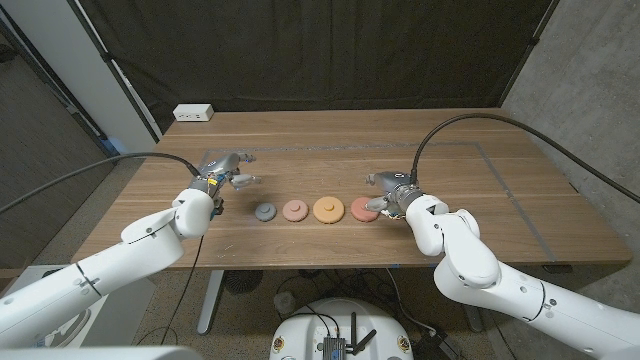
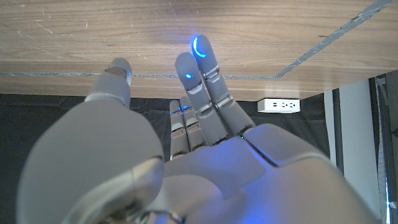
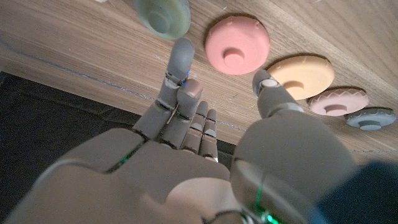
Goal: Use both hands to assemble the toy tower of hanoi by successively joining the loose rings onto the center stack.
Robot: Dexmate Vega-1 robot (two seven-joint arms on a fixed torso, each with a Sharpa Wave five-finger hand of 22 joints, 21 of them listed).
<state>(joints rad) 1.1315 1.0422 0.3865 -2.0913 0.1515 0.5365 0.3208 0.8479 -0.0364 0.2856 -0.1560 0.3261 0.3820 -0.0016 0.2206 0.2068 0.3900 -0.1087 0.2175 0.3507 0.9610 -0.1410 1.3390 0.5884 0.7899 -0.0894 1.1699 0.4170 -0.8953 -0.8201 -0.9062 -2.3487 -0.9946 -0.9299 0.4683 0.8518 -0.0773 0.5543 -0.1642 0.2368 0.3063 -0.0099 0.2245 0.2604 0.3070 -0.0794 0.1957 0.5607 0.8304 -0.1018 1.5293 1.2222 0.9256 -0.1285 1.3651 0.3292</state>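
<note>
four round discs lie in a row on the wooden surface (image 1: 300,140): grey disc (image 1: 264,212), pale pink disc (image 1: 294,210), orange disc (image 1: 328,209), red-pink disc (image 1: 361,209), each with a raised centre knob and a ridged rim. right hand (image 1: 388,194) reaches in low just beside the red-pink disc, fingers (image 3: 181,62) extended and apart, grasping nothing; whether it touches the disc, cannot tell. left hand (image 1: 226,168) hangs well apart from the grey disc, beyond it, fingers (image 2: 205,53) straight and loose, released. a pale green disc (image 3: 163,16) lies near the red-pink one.
</note>
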